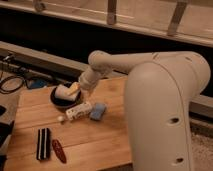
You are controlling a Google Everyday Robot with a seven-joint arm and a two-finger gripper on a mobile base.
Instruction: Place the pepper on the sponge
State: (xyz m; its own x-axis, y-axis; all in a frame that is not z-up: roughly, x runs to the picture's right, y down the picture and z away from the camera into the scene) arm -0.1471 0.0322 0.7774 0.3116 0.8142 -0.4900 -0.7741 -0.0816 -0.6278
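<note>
White robot arm (165,110) holds its gripper (74,91) spread open just beyond the light blue rectangular sponge (98,111). Slim dark red pepper (59,151) lies well apart from that sponge, camera-side.

Wooden table (100,145), dark bowl (56,102), white box (79,111) just beside it, small white ball (61,119), striped block (43,143)

I see the slim dark red pepper (59,151) flat near the tabletop (100,142) front edge. The light blue rectangular sponge (98,111) is mid-tabletop, well apart. The gripper (75,90) is near the sponge's far-left side.
</note>
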